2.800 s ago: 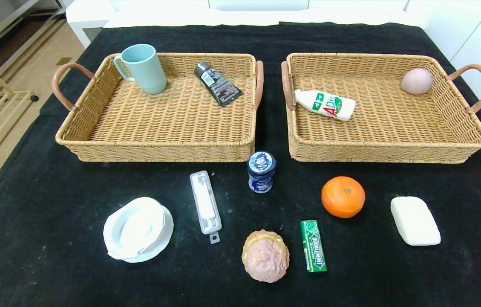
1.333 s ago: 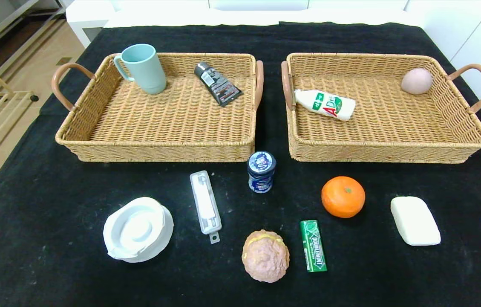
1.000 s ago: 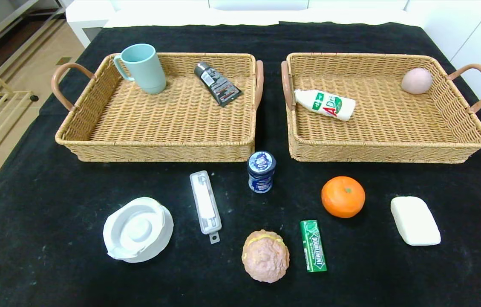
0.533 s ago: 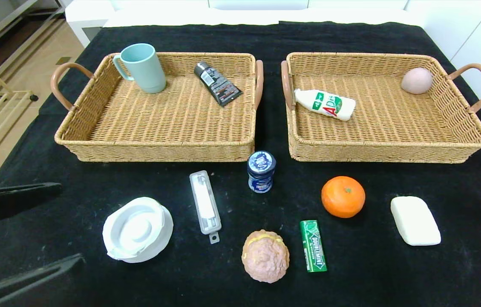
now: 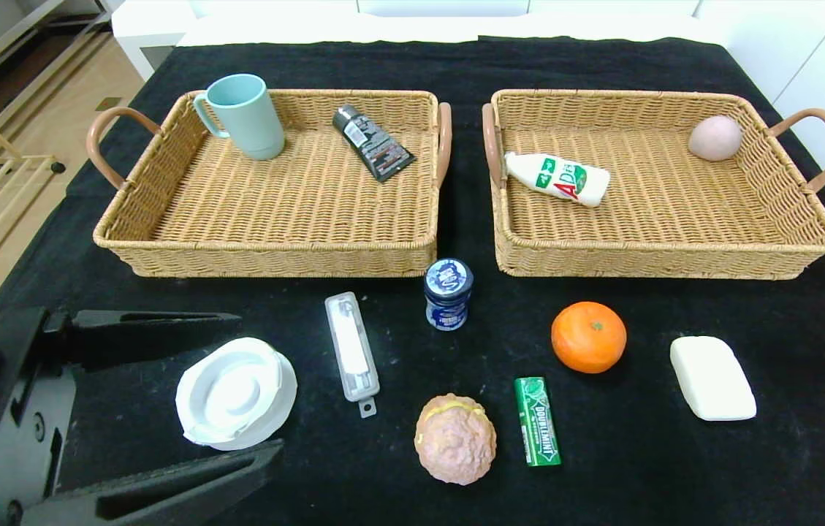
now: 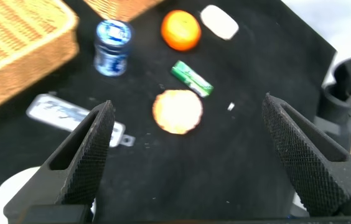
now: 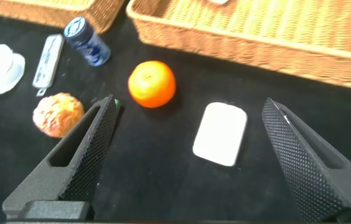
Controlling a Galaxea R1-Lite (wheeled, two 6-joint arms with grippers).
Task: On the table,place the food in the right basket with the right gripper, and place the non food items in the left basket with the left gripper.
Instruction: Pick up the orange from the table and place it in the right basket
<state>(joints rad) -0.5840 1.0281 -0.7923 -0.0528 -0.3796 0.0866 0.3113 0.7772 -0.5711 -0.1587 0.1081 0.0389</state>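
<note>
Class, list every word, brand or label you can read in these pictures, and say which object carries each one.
"DOUBLEMINT": on the green gum pack, running along its length.
"AD": large red letters on the white bottle lying in the right basket; its smaller print is too small to read.
Dark blue jar: a label on lid and side, too small to read.
Dark tube in the left basket: white print, unreadable.
</note>
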